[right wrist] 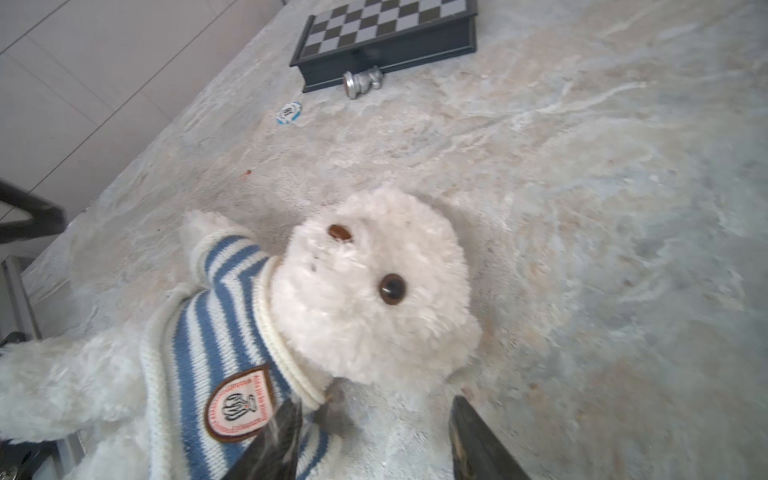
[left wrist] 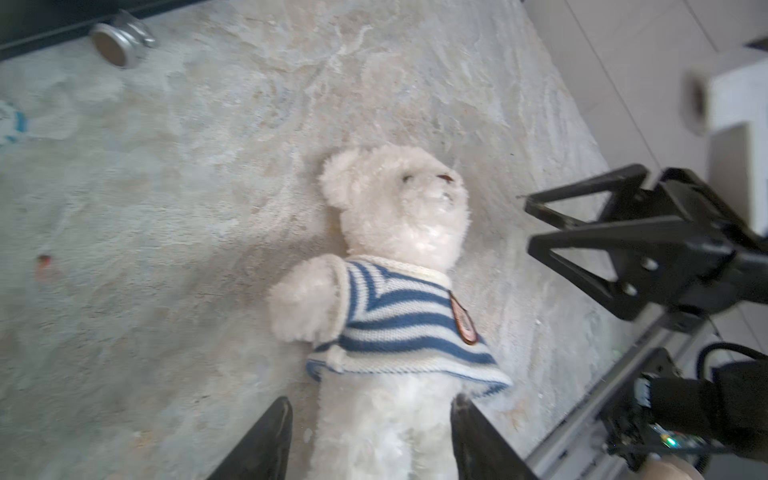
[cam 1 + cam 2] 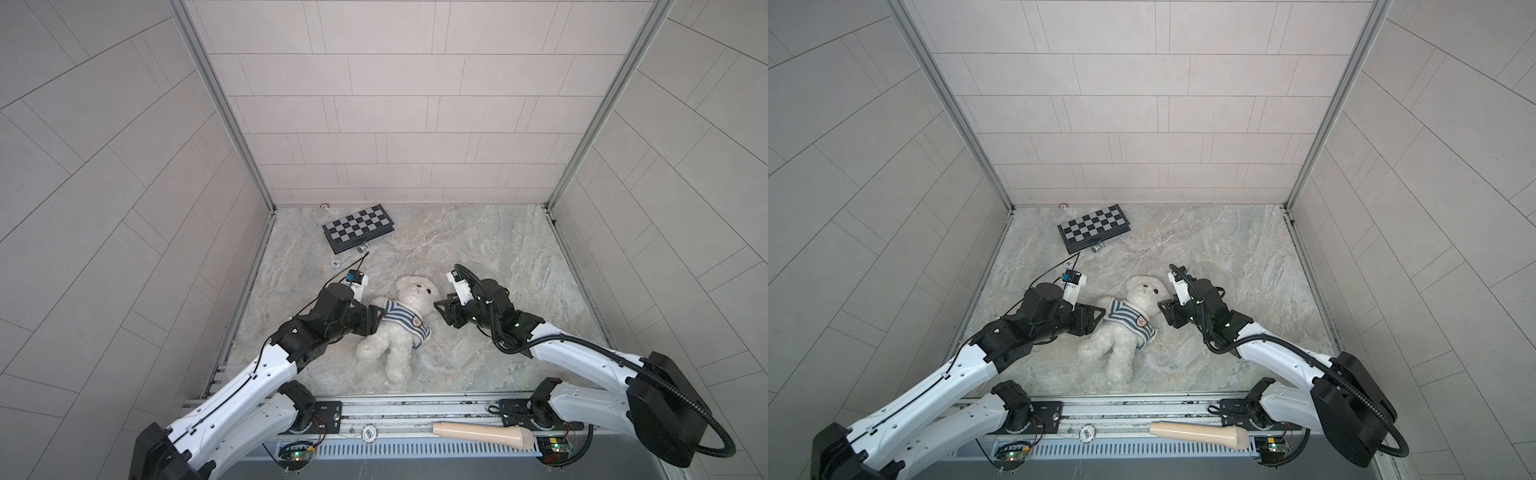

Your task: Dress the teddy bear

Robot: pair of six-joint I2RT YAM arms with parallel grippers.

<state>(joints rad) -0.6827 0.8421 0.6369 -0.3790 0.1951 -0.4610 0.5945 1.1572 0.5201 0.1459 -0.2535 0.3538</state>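
The teddy bear (image 3: 405, 332) in a striped shirt (image 3: 401, 322) lies face-up, left tool (image 3: 379, 316) released at nine o'clock, right tool (image 3: 438, 308) released at two

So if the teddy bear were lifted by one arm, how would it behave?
Probably floppy and light: the teddy bear is fluffy plush with splayed limbs, so it would sag. Its striped shirt hem flares loosely, so it might ride up.

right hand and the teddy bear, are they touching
Apart. In the left wrist view a strip of bare table shows between the teddy bear and the fingertips of the open right hand.
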